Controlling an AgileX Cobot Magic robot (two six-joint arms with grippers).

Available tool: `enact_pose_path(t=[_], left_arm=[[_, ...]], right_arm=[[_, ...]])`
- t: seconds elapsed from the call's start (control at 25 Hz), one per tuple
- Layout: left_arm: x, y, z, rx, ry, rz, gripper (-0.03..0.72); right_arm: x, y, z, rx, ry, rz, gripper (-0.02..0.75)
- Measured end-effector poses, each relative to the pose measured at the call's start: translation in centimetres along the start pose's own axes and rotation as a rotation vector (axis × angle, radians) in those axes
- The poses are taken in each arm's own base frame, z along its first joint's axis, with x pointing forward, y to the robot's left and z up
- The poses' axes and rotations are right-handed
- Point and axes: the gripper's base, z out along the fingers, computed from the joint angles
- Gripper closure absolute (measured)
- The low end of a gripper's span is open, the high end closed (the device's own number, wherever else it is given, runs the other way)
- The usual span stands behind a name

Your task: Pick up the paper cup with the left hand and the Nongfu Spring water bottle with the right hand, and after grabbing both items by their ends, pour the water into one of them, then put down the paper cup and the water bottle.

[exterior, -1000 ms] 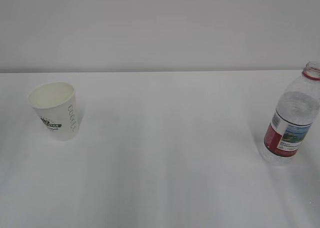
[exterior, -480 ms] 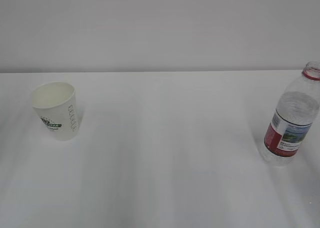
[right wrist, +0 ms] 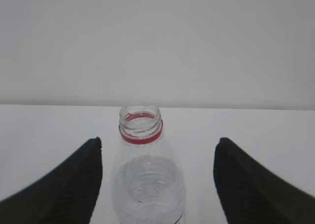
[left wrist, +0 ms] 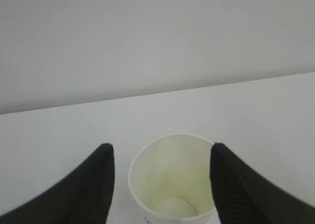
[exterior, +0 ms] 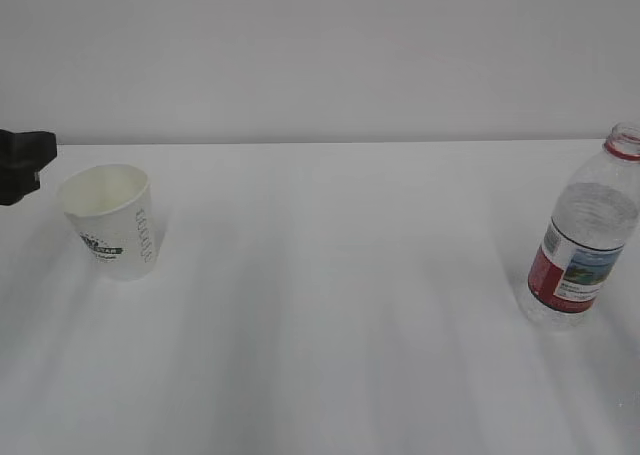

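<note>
The left tool (left wrist: 162, 184) stood spread short of the paper cup (left wrist: 172, 179), its fingers (left wrist: 93, 184) apart from the rim, on the white bench (left wrist: 59, 130).

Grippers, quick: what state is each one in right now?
Left gripper: open, fingers still short of the paper cup, not holding it.
Right gripper: open, fingers still short of the water bottle, not holding it.

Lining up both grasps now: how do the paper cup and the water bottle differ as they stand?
The paper cup is short, opaque white and wide-mouthed; the Nongfu Spring water bottle is taller, clear and narrow-necked with a red label. The cup looks empty inside; the bottle's level is hard to tell. Both stand upright, uncapped, each in front of open fingers, untouched.
</note>
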Motion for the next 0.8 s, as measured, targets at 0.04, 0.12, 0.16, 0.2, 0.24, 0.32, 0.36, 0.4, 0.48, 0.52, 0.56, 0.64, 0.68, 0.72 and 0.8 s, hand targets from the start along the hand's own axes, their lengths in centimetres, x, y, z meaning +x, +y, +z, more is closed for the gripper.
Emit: enact_pose_path(t=[0.04, 0.12, 0.16, 0.2, 0.24, 0.32, 0.36, 0.4, 0.48, 0.52, 0.56, 0.64, 0.68, 0.72, 0.8], left_arm=[[0.3, 0.0, -0.2, 0.002, -0.025, 0.0, 0.237], [1.4, 0.0, -0.6, 0.004, -0.045, 0.001, 0.237], [1.7, 0.0, -0.8, 0.004, -0.053, 0.001, 0.237], [2.2, 0.0, -1.0, 0.004, -0.053, 0.001, 0.237], [2.7, 0.0, -1.2, 0.004, -0.05, 0.001, 0.237], [3.3, 0.1, -1.6, 0.004, -0.051, 0.001, 0.237], [3.6, 0.1, -1.7, 0.004, -0.055, 0.001, 0.237], [3.9, 0.1, -1.9, 0.005, -0.06, 0.001, 0.237], [4.2, 0.1, -2.1, 0.001, -0.07, -0.004, 0.237], [4.3, 0.1, -2.2, 0.001, -0.07, -0.004, 0.237], [4.5, 0.1, -2.1, 0.0, -0.067, -0.005, 0.237], [4.8, 0.2, -1.9, -0.003, -0.052, -0.008, 0.237], [5.1, 0.2, -1.7, -0.004, -0.043, -0.01, 0.237], [5.2, 0.2, -1.5, -0.005, -0.041, -0.009, 0.237], [5.6, 0.2, -1.1, -0.005, -0.036, -0.009, 0.237]], right_arm=[[0.2, 0.0, 0.0, 0.0, 0.003, 0.002, 0.203], [0.6, 0.0, 0.0, -0.001, -0.004, 0.003, 0.203], [0.8, 0.0, 0.0, -0.001, -0.006, 0.003, 0.203], [0.9, 0.0, 0.1, -0.002, -0.01, 0.005, 0.203], [1.2, 0.0, 0.1, -0.002, -0.009, 0.007, 0.203], [1.7, 0.0, 0.1, -0.002, -0.002, 0.015, 0.203], [1.8, 0.0, 0.1, -0.003, 0.0, 0.017, 0.204], [2.0, 0.0, 0.1, -0.003, 0.004, 0.017, 0.203], [2.4, 0.0, 0.2, -0.003, 0.007, 0.02, 0.204], [2.7, 0.0, 0.2, -0.003, 0.01, 0.025, 0.203], [3.0, 0.0, 0.2, -0.004, 0.011, 0.031, 0.203], [3.7, 0.0, 0.2, -0.004, 0.019, 0.042, 0.203], [4.0, 0.0, 0.1, -0.005, 0.02, 0.042, 0.203], [4.4, 0.0, 0.1, -0.005, 0.028, 0.044, 0.203], [5.0, 0.0, 0.1, -0.006, 0.021, 0.047, 0.203]])
